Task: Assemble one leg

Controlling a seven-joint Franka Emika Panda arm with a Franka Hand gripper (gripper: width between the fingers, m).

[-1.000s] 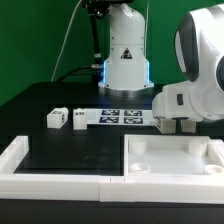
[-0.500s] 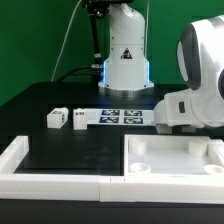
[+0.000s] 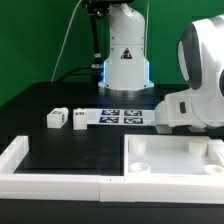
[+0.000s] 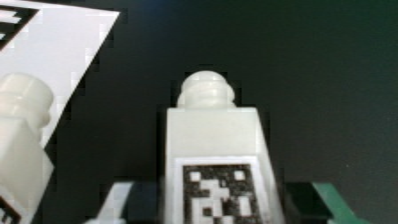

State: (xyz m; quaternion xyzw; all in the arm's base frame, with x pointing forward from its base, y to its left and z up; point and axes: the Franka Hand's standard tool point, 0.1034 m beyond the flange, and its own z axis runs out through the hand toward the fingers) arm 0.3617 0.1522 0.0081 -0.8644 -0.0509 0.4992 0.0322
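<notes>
In the wrist view a white leg [image 4: 214,140] lies on the black table, its tag [image 4: 222,192] facing up and its rounded nub pointing away from the gripper. My gripper [image 4: 228,203] has closed on the leg's tagged end. One finger [image 4: 125,200] is on each side of the leg. A second leg [image 4: 25,135] lies alongside. In the exterior view the arm's white hand [image 3: 188,108] hides the fingers and most of these legs. Two more legs [image 3: 55,118] [image 3: 78,119] stand at that view's left.
The marker board [image 3: 125,116] lies in front of the robot base, and its corner also shows in the wrist view [image 4: 63,40]. The large white square panel [image 3: 140,150] with a raised rim lies at the front right. White border rails [image 3: 15,160] run along the front and left.
Between 1.0 s and 0.5 s ago the hand went down a little, and the white legs under it went mostly out of the exterior view's sight. Since then the hand has gone down a little and the gripper has closed on the leg.
</notes>
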